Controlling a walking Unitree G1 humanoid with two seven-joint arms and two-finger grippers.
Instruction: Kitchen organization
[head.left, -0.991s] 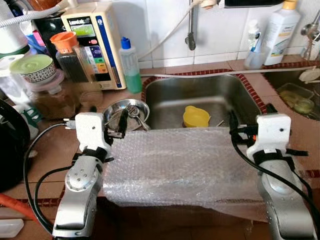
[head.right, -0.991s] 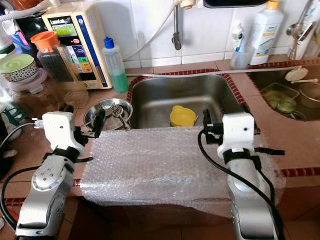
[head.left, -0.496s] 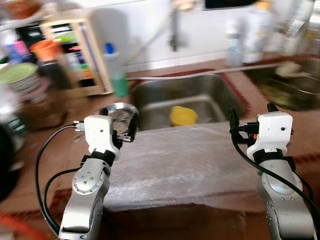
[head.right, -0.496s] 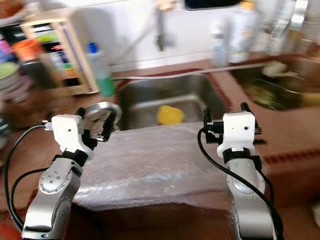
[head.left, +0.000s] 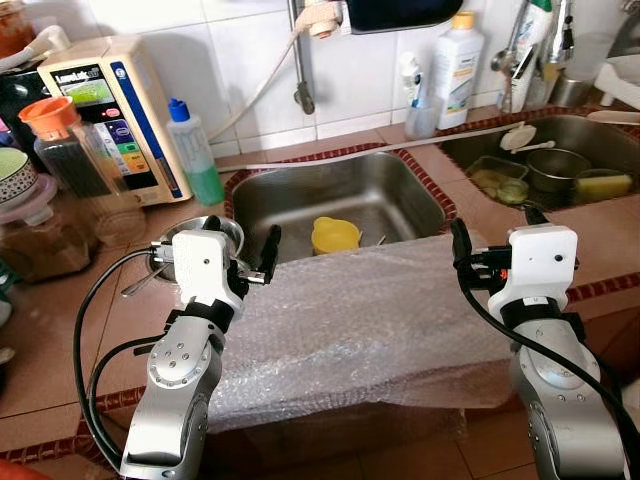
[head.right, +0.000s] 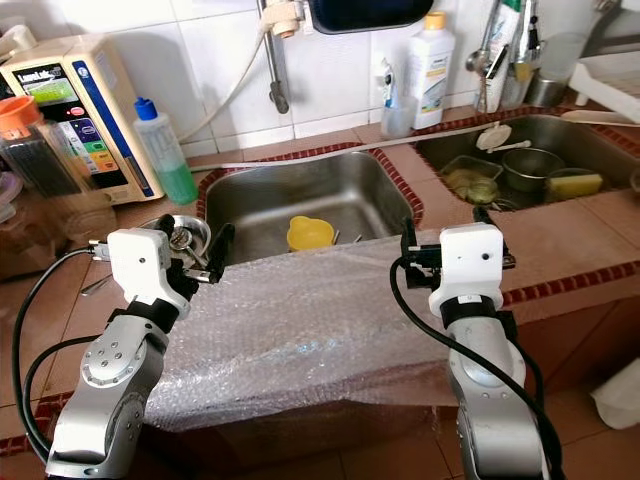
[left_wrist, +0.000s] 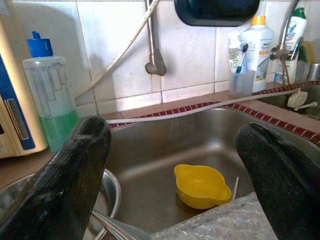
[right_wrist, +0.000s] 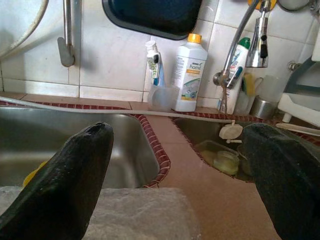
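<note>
A sheet of bubble wrap (head.left: 360, 320) lies over the counter's front edge and hangs down the front. My left gripper (head.left: 245, 248) is open above the sheet's far left corner, next to a steel bowl (head.right: 185, 232) holding utensils. My right gripper (head.left: 496, 224) is open above the sheet's far right corner, with nothing between its fingers. A yellow cup (left_wrist: 200, 185) sits in the steel sink (head.left: 390, 190) just beyond the sheet. Both arms rest over the wrap.
A water purifier (head.left: 100, 115), an orange-lidded jar (head.left: 65, 140) and a green soap bottle (head.left: 195, 150) stand at the back left. A white detergent bottle (head.left: 455, 65) stands behind the sinks. The second sink (head.left: 550, 170) on the right holds dishes.
The whole picture has shifted: the camera turned right and now takes in the second sink. Both grippers remain open above the bubble wrap's far edge.
</note>
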